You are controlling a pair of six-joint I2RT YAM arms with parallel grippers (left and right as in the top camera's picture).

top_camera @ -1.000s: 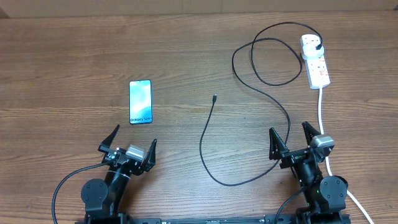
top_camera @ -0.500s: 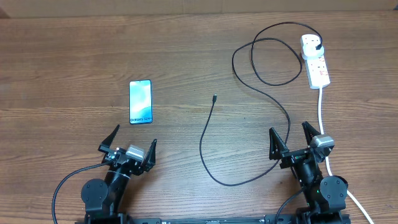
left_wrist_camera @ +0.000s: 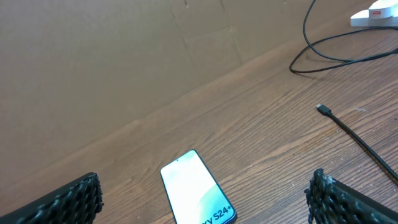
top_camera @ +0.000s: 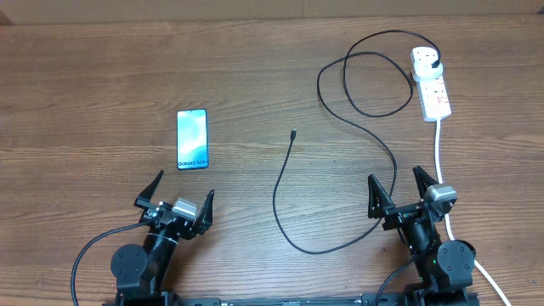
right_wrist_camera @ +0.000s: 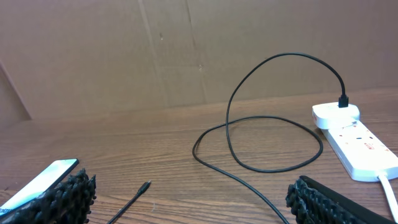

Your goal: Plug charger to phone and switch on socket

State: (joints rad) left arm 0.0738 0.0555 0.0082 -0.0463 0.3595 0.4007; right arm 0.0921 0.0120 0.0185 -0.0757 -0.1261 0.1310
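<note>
Opening step: nothing is being held yet.
The left gripper (top_camera: 184, 187) and right gripper (top_camera: 394, 176) are gaping empty at the tabletop's (top_camera: 102, 76) near edge. The charger (top_camera: 280, 170) is lying mid-tabletop, the phone (top_camera: 192, 139) left of it, the socket (top_camera: 432, 85) near the far right corner. The next move probably calls for grasping the charger's tip.

From my seat this reads as a robotics lab bench, a staged test setup: I see a wood-grain table (top_camera: 102, 76), the left arm (top_camera: 136, 263) and right arm (top_camera: 446, 259) fixed along its near edge, and plain brown cardboard sheets (right_wrist_camera: 93, 56), seams showing, propped up as a backdrop behind it
</note>
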